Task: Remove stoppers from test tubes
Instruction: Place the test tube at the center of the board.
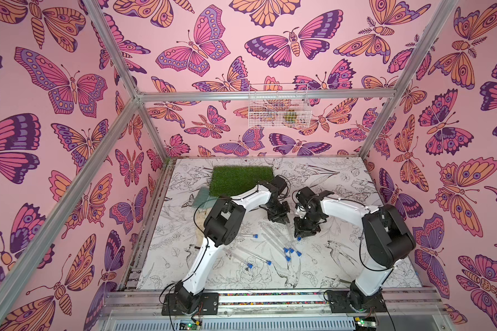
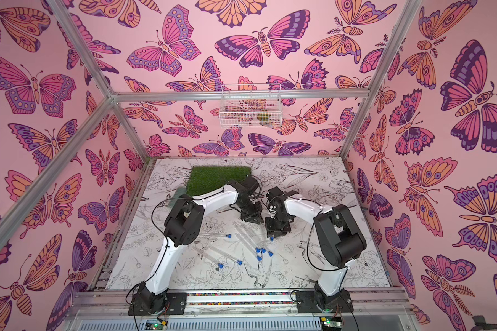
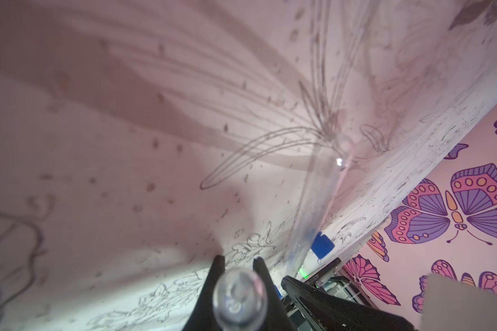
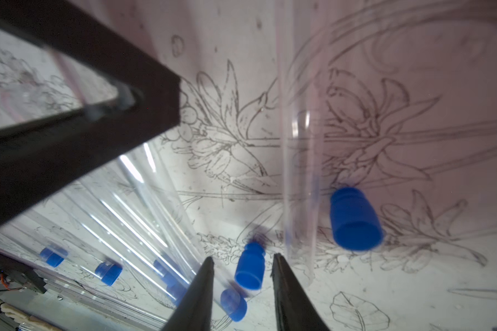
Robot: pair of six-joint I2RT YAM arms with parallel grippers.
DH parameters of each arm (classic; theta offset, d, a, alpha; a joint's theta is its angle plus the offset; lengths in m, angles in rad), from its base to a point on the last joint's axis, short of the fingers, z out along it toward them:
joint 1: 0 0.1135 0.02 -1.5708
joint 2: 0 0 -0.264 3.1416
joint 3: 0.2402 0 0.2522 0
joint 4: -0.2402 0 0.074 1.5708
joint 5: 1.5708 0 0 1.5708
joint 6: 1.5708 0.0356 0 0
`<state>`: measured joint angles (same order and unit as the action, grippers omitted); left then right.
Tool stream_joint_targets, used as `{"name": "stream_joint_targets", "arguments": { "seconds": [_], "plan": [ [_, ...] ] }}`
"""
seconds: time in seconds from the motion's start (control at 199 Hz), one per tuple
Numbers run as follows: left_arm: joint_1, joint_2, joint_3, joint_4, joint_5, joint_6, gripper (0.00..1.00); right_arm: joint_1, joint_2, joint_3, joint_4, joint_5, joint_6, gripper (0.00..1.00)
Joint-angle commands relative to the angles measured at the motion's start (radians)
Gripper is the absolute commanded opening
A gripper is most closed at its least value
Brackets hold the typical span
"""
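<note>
The fingers (image 4: 204, 289) of the right gripper (image 4: 243, 256) stand spread. A small bright blue plastic stopper (image 4: 248, 266) shows in the gap between their tips, blurred and touching neither inner face. Whether it rests on the white table printed with line-drawn flowers and birds (image 1: 342, 258) or hangs just above it cannot be told. Just outside one fingertip lies an uncapped slim clear tube (image 4: 299, 172), its open mouth toward the fingers. A second loose blue stopper (image 4: 355, 219) lies on the table beside that tube, on the side away from the fingers. Outside the other fingertip spreads a heap of clear tubes (image 4: 132, 217) lying flat and crossing one another, several with blue caps (image 4: 108, 273) plugged into their mouths. One capped end (image 4: 233, 305) lies close under the finger itself. The fingers (image 3: 213, 275) of the left gripper (image 3: 238, 258) are pinched onto a clear round-ended test tube (image 3: 240, 298), seen end-on and gripped on both sides. In both top views the two grippers hang close together above the table, the heap lying on the near side of their fingertips
</note>
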<state>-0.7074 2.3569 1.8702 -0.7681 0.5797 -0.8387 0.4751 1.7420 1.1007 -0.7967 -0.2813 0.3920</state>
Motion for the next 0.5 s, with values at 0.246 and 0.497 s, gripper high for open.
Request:
{"name": "stream_joint_targets", "arguments": {
  "seconds": [0.246, 0.497],
  "plan": [
    [-0.023, 0.038, 0.036, -0.027, -0.002, -0.015, 0.11, 0.008, -0.245, -0.017, -0.079, 0.033, 0.034, 0.46],
    [-0.03, 0.014, 0.031, -0.027, 0.0, -0.032, 0.27, 0.002, -0.374, -0.102, -0.096, 0.042, 0.049, 0.54]
  ]
}}
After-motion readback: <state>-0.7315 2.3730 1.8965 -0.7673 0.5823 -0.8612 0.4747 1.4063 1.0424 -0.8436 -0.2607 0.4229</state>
